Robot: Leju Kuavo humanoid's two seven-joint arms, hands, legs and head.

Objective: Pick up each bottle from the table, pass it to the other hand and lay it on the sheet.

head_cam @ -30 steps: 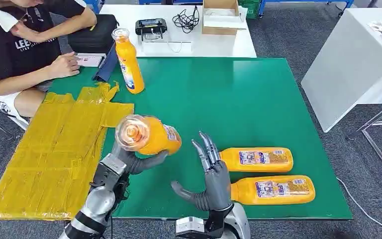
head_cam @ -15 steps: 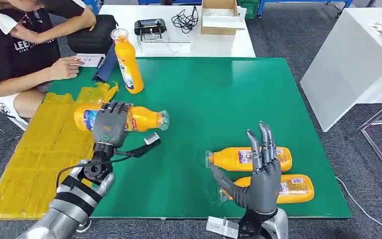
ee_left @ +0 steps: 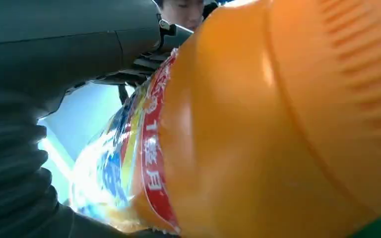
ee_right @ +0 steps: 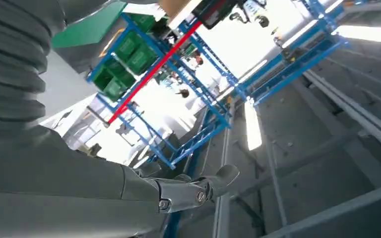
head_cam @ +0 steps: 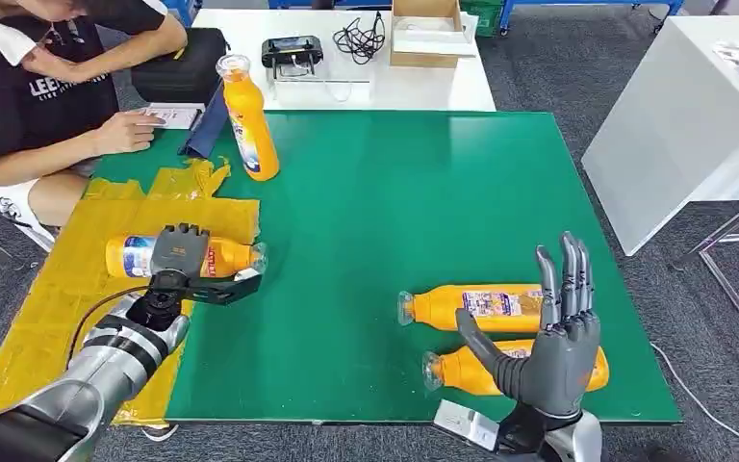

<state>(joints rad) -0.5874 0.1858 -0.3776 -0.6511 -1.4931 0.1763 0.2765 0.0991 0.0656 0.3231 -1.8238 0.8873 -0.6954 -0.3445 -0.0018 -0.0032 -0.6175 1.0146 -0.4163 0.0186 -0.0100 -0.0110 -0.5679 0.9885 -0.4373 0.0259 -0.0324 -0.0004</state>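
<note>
1. Left hand [head_cam: 179, 252] grips a bottle [head_cam: 226, 257] lying sideways over the yellow sheet [head_cam: 67, 289].
2. Right hand [head_cam: 548, 337], fingers spread and empty, is raised above two lying bottles [head_cam: 471, 306] on the green table [head_cam: 394, 192].
3. An upright bottle [head_cam: 248, 120] stands beyond the sheet.

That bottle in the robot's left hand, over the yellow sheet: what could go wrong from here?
Two guesses. The held bottle lies on its side in the left hand at the yellow sheet's edge nearest the green table, so once released it might roll off. Also, the open right hand hovers right over the two lying bottles, and could knock them.
</note>
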